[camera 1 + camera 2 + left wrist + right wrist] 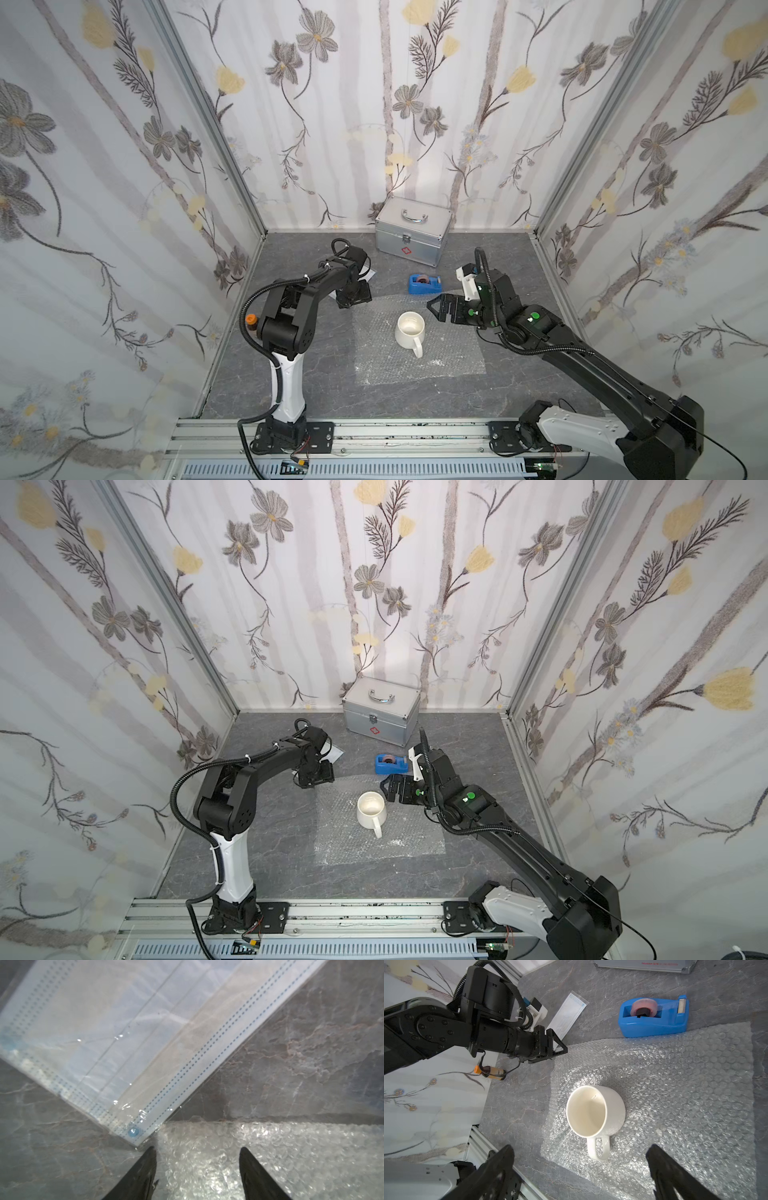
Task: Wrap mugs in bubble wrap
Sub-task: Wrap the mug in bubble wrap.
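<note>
One cream mug (409,330) stands upright on the left half of the bubble wrap (451,359), which lies flat in the middle of the table (415,399), the handle pointing to the table's front edge. The left gripper (198,1150) hangs over the sheet's far left corner, fingers apart, beside a bagged face mask (124,1043). The right gripper (433,308) hovers just right of the mug, fingers spread wide, holding nothing.

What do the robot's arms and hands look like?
The left arm and right arm are mostly black, each with a white part near the base and a ribbed black cable looping alongside. The right arm has green dots. The left hand and right hand each have two pointed black fingers.
</note>
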`<state>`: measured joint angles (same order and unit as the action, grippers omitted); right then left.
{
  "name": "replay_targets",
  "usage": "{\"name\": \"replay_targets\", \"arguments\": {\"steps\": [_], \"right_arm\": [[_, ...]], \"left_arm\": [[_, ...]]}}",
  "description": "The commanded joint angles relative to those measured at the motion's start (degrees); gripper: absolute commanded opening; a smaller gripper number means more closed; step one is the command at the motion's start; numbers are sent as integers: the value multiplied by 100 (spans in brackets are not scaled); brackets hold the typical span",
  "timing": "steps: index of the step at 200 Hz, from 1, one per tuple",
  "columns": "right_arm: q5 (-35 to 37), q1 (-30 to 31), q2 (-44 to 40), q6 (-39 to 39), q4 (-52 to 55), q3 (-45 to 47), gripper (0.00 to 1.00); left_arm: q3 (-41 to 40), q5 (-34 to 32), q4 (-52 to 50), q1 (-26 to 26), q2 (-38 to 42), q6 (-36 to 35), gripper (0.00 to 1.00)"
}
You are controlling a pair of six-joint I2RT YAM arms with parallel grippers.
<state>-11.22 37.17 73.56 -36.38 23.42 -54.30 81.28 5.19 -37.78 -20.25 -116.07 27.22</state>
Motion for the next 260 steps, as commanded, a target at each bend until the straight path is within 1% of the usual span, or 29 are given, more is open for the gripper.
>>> {"name": "replay_targets", "arguments": {"steps": [1,9,29,50,64,73,78,84,97,118,138,158,185,209,240,260], "right_arm": [[-529,-25,1,7,-549,68,96],[-587,-33,-8,-21,-611,93,93],[-625,-34,-18,-61,-689,104,86],[-660,-51,25,-97,-696,78,77],[-680,-59,77,-147,-743,61,73],[-695,-80,134,-183,-782,17,68],[-700,-93,185,-214,-778,-27,66],[-712,-118,250,-270,-786,-88,65],[-774,-210,425,-437,-835,-234,59],[-1128,-448,700,-949,-1228,-335,55],[-1701,-718,1001,-1680,-1888,-292,53],[-2007,-838,1306,-2095,-2340,-351,53],[-2193,-854,1752,-2219,-2421,-701,54],[-2200,-857,2182,-2306,-2435,-950,55],[-2276,-842,2614,-2416,-2484,-1249,57],[-2330,-814,2839,-2439,-2452,-1354,58]], "left_arm": [[-89,233,133,-40,-25,41,56],[-116,278,169,-73,-8,60,52],[-172,342,210,-132,59,107,37],[-265,360,249,-163,251,183,18],[-276,373,255,-180,424,229,7],[-249,390,237,-202,539,258,2],[-239,418,236,-219,606,282,0],[-221,465,259,-252,685,312,0],[-185,601,342,-382,842,399,0],[-117,755,515,-757,1004,510,0],[-140,755,674,-1066,1156,644,0],[-378,837,963,-1234,1404,831,0],[-754,842,1349,-1368,1859,955,0],[-1158,945,1872,-1455,2202,953,0],[-1437,1070,2254,-1633,2344,801,0],[-1522,1017,2341,-1746,2371,682,0]]}}
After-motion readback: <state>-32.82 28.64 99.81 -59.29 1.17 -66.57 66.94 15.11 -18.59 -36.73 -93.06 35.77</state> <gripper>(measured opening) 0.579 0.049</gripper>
